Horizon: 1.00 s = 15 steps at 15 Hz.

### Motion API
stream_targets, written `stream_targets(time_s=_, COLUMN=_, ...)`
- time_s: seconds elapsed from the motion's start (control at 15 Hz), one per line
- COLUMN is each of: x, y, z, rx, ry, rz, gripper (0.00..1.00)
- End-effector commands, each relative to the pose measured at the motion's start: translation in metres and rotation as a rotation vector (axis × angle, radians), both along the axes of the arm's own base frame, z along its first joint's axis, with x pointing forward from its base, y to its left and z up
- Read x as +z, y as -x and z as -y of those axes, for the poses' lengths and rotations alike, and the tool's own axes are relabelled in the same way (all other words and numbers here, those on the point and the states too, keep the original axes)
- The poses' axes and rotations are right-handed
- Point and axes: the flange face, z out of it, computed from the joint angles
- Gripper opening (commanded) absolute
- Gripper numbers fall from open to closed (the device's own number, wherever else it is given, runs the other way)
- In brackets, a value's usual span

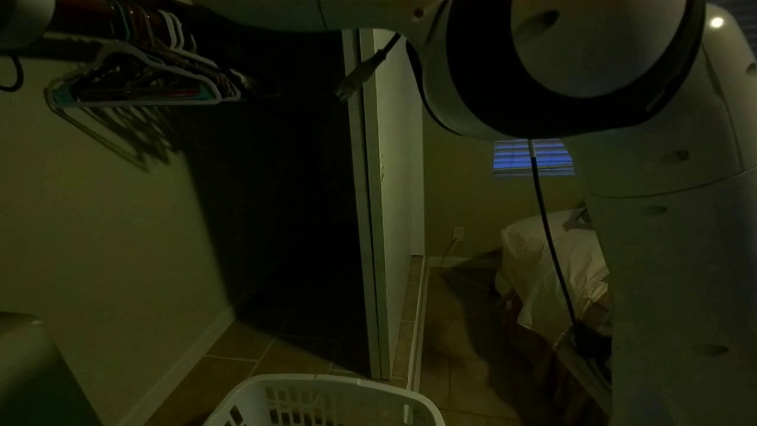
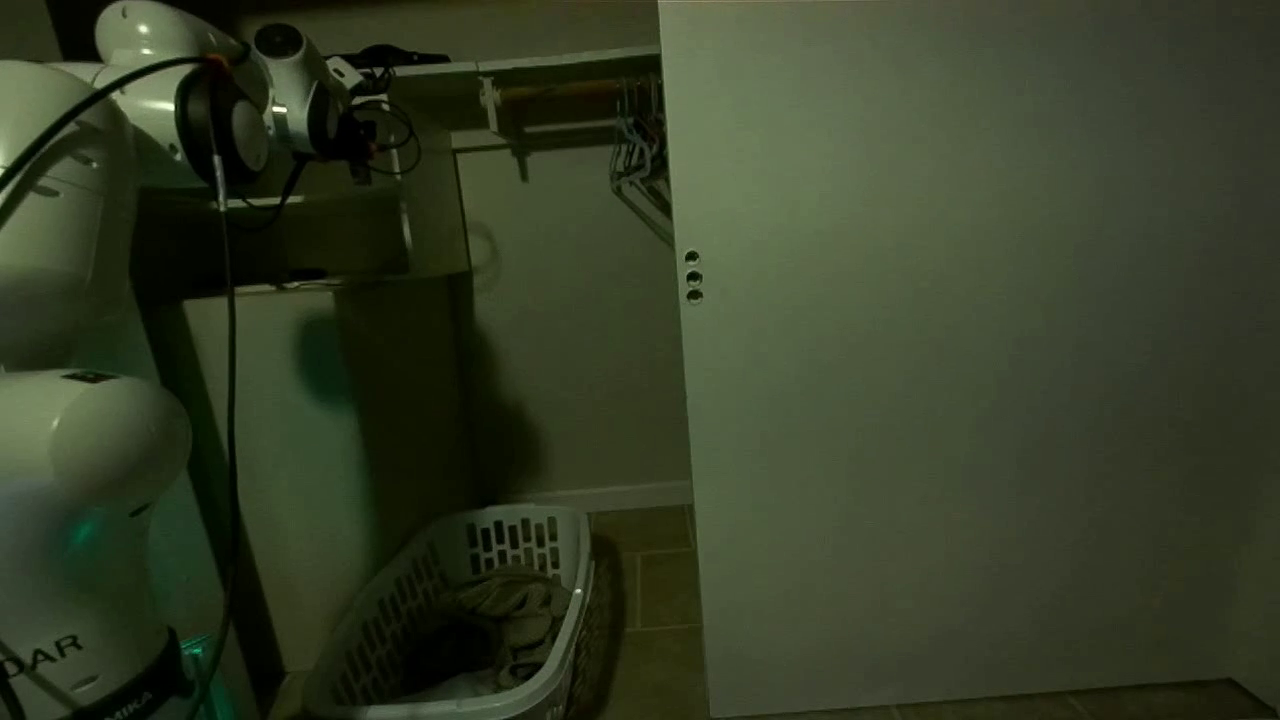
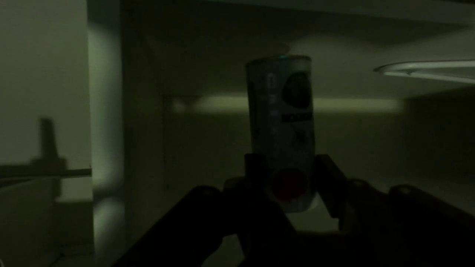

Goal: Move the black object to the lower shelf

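A tall cylindrical can [image 3: 284, 126] stands upright, slightly tilted, in the middle of the wrist view. It looks grey in the dim light, with dark markings and a dark red disc low down. My gripper [image 3: 291, 168] has a finger on each side of its lower part and appears shut on it. The left finger hides part of the can's lower left side. In an exterior view my gripper [image 2: 362, 150] is a dark shape in front of the shelf unit, and the can cannot be made out there. The lower shelf [image 2: 300, 287] lies below the gripper.
A black object [image 2: 390, 55] lies on the top shelf [image 2: 440, 70]. A vertical panel edge [image 3: 105, 129] is left of the can; a white hanger-like shape [image 3: 426, 70] is at right. A laundry basket [image 2: 575, 610] stands below. Hangers [image 2: 640, 160] and a sliding door [image 2: 950, 350] are beside the shelves.
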Motion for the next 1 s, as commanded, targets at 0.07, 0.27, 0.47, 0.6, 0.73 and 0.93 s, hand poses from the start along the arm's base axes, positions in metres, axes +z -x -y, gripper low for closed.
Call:
stream_targets(time_s=0.07, x=0.018, y=0.021, z=0.017, rx=-0.003, ry=0.008, rz=0.021, gripper=0.17)
stream_targets(time_s=0.27, x=0.018, y=0.032, z=0.026, rx=-0.006, ry=0.019, rz=0.007, gripper=0.17)
stream_targets(time_s=0.47, x=0.011, y=0.045, z=0.035, rx=-0.012, ry=0.046, rz=-0.01, gripper=0.17)
stream_targets(time_s=0.6, x=0.006, y=0.051, z=0.045, rx=-0.032, ry=0.051, rz=-0.022, gripper=0.17)
stream_targets(time_s=0.73, x=0.002, y=0.058, z=0.053, rx=-0.04, ry=0.03, rz=0.008, gripper=0.17)
stream_targets(time_s=0.93, x=-0.005, y=0.07, z=0.064, rx=-0.046, ry=0.019, rz=0.032, gripper=0.17)
